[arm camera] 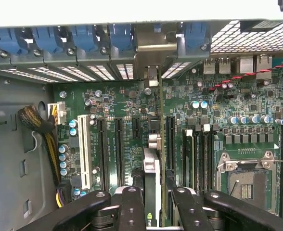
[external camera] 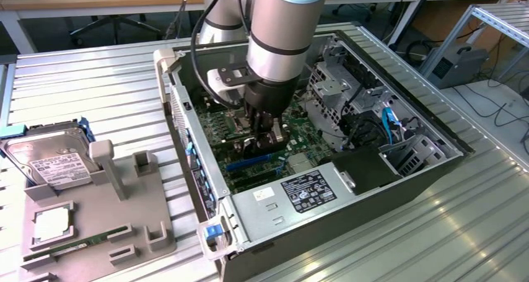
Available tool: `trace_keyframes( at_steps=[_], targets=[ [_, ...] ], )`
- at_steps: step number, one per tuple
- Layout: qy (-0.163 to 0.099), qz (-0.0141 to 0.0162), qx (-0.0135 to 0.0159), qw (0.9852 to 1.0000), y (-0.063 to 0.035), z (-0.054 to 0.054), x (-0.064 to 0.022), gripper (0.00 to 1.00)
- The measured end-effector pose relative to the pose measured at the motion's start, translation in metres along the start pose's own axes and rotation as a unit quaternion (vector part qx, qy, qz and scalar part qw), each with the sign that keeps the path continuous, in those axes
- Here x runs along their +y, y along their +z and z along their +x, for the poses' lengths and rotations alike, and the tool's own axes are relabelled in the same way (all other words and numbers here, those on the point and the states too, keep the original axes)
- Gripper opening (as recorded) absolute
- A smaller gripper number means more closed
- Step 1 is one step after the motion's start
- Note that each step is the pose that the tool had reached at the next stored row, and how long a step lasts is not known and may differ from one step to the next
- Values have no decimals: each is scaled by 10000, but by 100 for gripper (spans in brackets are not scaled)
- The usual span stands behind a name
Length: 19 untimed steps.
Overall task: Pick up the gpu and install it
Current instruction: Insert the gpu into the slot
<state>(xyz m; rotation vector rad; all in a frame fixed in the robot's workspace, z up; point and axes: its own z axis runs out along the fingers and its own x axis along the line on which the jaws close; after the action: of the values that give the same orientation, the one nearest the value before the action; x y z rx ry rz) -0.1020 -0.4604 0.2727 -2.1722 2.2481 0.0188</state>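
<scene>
While one drive and one memory stick sit on the single tray, the one claw pinches the one gpu, edge-up between its fingers, low over the motherboard inside the case.

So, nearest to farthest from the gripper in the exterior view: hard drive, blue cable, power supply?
1. Power supply, inside the case, close by the gripper.
2. Blue cable, inside the case, toward the exterior view's right.
3. Hard drive, outside the case, far on the exterior view's left.
</scene>
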Motion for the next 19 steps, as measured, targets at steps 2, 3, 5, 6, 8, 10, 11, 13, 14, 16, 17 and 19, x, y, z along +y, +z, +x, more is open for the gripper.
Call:
trace_keyframes(
  at_steps=[2,3,5,6,8,10,11,13,14,16,17,19],
  targets=[
    [0,6,-1,10000,1,0,1,27],
    [0,17,-1,10000,0,0,5,27],
    [-1,56,-4,10000,0,1,10,27],
    [-2,79,-6,10000,0,1,14,27],
    [-3,103,-9,9999,1,0,18,27],
    [-3,113,-9,9999,1,1,31,27],
    [-3,113,-9,9999,1,1,31,27],
    [-3,113,-9,9999,1,1,31,27],
    [0,113,-9,9999,1,1,31,27],
    [11,113,-8,9999,0,-6,32,27],
    [13,114,-8,9999,3,-5,32,27],
    [15,123,-8,9999,23,-5,31,27]
  ],
)
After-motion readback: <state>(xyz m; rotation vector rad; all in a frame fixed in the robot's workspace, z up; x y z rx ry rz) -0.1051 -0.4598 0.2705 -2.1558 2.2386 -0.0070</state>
